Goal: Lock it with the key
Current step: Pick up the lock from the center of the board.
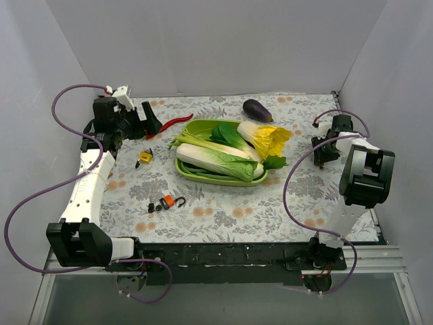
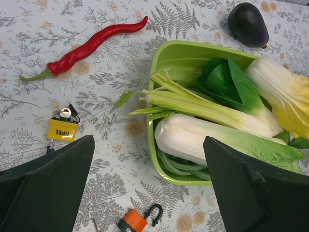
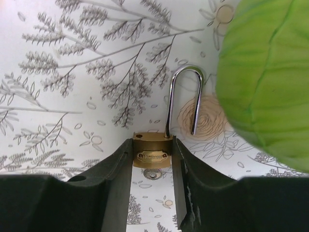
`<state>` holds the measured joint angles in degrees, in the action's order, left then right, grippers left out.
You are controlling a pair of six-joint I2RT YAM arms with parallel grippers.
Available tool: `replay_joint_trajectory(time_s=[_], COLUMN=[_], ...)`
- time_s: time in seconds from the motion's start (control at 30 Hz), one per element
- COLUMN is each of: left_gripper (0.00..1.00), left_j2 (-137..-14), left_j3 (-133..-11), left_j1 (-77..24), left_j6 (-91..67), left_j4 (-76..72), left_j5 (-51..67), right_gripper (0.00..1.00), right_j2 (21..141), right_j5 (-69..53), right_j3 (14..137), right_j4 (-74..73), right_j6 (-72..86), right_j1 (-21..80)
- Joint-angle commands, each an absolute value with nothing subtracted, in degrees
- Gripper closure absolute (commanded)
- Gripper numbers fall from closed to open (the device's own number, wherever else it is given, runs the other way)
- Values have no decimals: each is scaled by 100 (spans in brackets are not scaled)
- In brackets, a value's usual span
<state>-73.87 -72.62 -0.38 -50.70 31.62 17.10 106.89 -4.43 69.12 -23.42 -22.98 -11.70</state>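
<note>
bench [image 1: 223, 211] | green tray [image 1: 196, 126] mid-bench, holding greens | left gripper [image 2: 148, 141] left of tray, jaws wide, holding nothing | right gripper [image 3: 152, 143] right of tray, clamped on brass padlock [image 3: 151, 155], shackle open

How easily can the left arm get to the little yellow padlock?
Probably yes: the yellow padlock lies uncovered just beside the open left tool, nothing between them.
</note>
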Motion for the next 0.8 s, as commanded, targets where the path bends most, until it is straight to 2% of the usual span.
replay_joint_trajectory(time_s=[0.0, 0.1, 0.33, 0.53, 0.57, 0.7, 0.77], left_gripper=[2, 2, 2, 2, 2, 2, 2], left_j2=[-7356, -7330, -7313, -7137, -7128, -6935, -6786], left_j3=[-7356, -7374, -7400, -7347, -7365, -7295, -7172], left_j1=[-9, -9, -9, -9, -9, -192, -386], left_j6=[-4966, -4966, -4694, -3781, -3579, -2928, -2559], left_j4=[3120, 3033, 2813, 2514, 2514, 2531, 2531], left_j5=[1950, 2100, 2776, 4593, 5345, 6255, 6311], right_gripper=[85, 99, 99, 99, 99, 99, 99], right_j2=[10197, 9802, 9045, 8368, 8306, 8130, 7964], right_j5=[-623, -886, -1923, -3241, -3391, -4252, -4498], right_j3=[6846, 7074, 7908, 8446, 8586, 8815, 8798], right_j4=[-2873, -3390, -5137, -6230, -6545, -7337, -7487], right_j6=[-2566, -2794, -3295, -3954, -4025, -4376, -4561], right_j1=[-1169, -1169, -1169, -1117, -1081, -713, -353])
